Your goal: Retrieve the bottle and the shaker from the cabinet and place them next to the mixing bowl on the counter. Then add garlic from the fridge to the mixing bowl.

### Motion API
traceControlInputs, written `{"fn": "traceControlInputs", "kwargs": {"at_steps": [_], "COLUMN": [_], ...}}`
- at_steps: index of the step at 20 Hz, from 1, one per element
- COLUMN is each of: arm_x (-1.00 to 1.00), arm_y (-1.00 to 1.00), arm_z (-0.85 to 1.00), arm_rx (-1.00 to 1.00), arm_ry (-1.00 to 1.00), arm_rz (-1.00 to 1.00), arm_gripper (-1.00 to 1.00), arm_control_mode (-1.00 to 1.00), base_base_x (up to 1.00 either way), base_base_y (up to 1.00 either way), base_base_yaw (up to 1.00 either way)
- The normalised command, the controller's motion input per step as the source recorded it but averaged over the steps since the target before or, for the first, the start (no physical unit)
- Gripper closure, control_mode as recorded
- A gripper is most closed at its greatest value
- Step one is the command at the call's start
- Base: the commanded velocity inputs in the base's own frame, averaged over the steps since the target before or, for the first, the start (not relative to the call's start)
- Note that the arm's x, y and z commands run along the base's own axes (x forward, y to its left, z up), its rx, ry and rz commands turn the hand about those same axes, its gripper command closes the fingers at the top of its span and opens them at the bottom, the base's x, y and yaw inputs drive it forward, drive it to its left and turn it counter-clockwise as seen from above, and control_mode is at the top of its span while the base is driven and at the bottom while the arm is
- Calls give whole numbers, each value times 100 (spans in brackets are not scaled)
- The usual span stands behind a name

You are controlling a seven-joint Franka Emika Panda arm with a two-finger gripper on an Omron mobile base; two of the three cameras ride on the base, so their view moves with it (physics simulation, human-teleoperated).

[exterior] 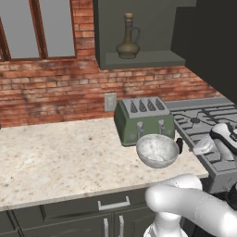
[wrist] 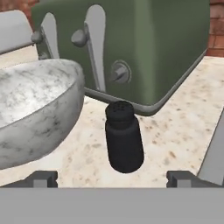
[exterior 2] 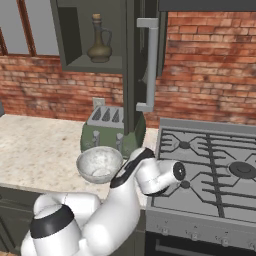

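Note:
The small black shaker (wrist: 124, 140) stands upright on the beige counter (exterior: 60, 157), just right of the mixing bowl (wrist: 30, 113) and in front of the green toaster. My gripper (wrist: 113, 179) is open, its fingertips (wrist: 43, 178) wide apart on the near side of the shaker and not touching it. In the left base view the shaker (exterior: 179, 145) shows beside the bowl (exterior: 157, 150). The olive-brown bottle (exterior: 128, 44) stands on the shelf of the open cabinet (exterior: 143, 59), also seen as bottle (exterior 2: 99, 42) above the bowl (exterior 2: 100, 164). The fridge is out of view.
The green toaster (exterior: 143, 120) sits right behind the bowl and shaker. The grey gas hob (exterior 2: 210, 160) adjoins the counter on the right. The cabinet's open door (exterior 2: 131, 65) with its grey handle (exterior 2: 149, 65) hangs over the toaster. A brick wall runs behind.

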Motion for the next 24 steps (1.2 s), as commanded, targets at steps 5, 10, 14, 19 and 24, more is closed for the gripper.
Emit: {"fn": "traceControlInputs", "kwargs": {"at_steps": [5,10,14,19,24], "arm_x": [-54,-74,-40,0,1], "arm_y": [30,36,46,42,35], "arm_z": [27,24,57,99,99], "arm_rx": [0,0,-3,-11,-8], "arm_ry": [10,8,1,3,4], "arm_rz": [-41,-41,-34,-15,-1], "arm_gripper": [-100,-100,-100,-100,-100], "arm_control_mode": [-100,-100,-100,-100,-100], "base_base_x": [0,0,0,0,0], "base_base_y": [0,0,0,0,0], "base_base_yaw": [0,0,0,0,0]}}
